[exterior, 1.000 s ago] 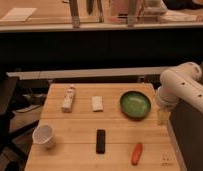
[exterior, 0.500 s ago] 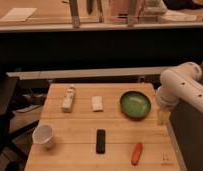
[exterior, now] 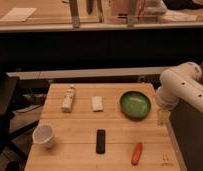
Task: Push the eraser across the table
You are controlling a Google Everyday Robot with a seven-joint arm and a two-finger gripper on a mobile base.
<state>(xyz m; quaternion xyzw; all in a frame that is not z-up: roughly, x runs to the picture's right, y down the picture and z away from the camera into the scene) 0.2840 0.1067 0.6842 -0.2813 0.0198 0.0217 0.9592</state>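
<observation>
At the frame's right, the claw (exterior: 163, 117) hangs by the surface (exterior: 80, 125) edge, fingers apart, well apart from the lower-middle eraser (exterior: 100, 141).

Warm, yellowish light falls from above on the table (exterior: 75, 125), the brightest broad surface. Shadows are short and soft, lying close under the cup (exterior: 43, 136) and the eraser (exterior: 100, 141). The white arm (exterior: 182, 90) catches the light strongly. The gripper (exterior: 162, 116), hanging below it at the table's right edge, is pale against the wood. A dark band lies behind the table. The whole view is soft, with fine detail lost.
</observation>
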